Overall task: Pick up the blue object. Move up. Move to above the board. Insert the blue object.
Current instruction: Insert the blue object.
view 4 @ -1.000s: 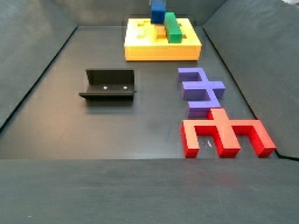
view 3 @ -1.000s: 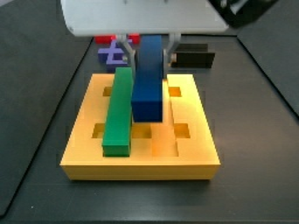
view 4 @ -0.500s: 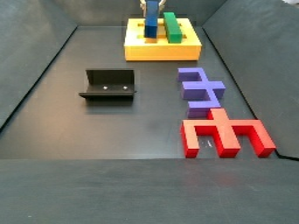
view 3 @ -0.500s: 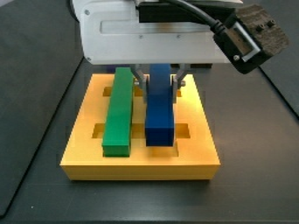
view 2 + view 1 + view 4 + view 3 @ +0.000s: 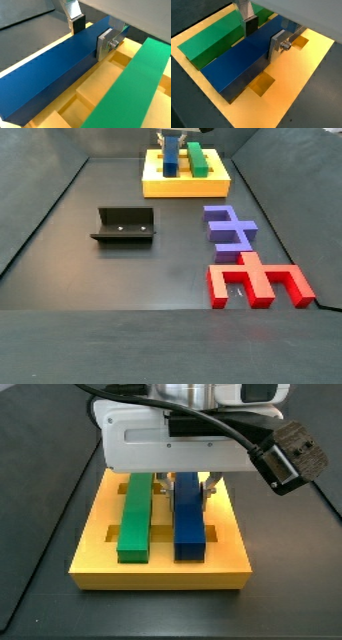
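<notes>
Side view: the gripper (image 5: 187,483) pinches the blue bar (image 5: 190,521) by its long faces above the board (image 5: 160,570). The bar lies level, long axis along the grooves, parallel and just beside the green bar (image 5: 136,515), seemingly almost seated; remaining travel looks straight down.

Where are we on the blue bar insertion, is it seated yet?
Pickup and transfer look done: the blue object lies level on the board beside the green bar. The gripper straddles it, fingers at its sides. Left: confirming the seat, then release.
</notes>
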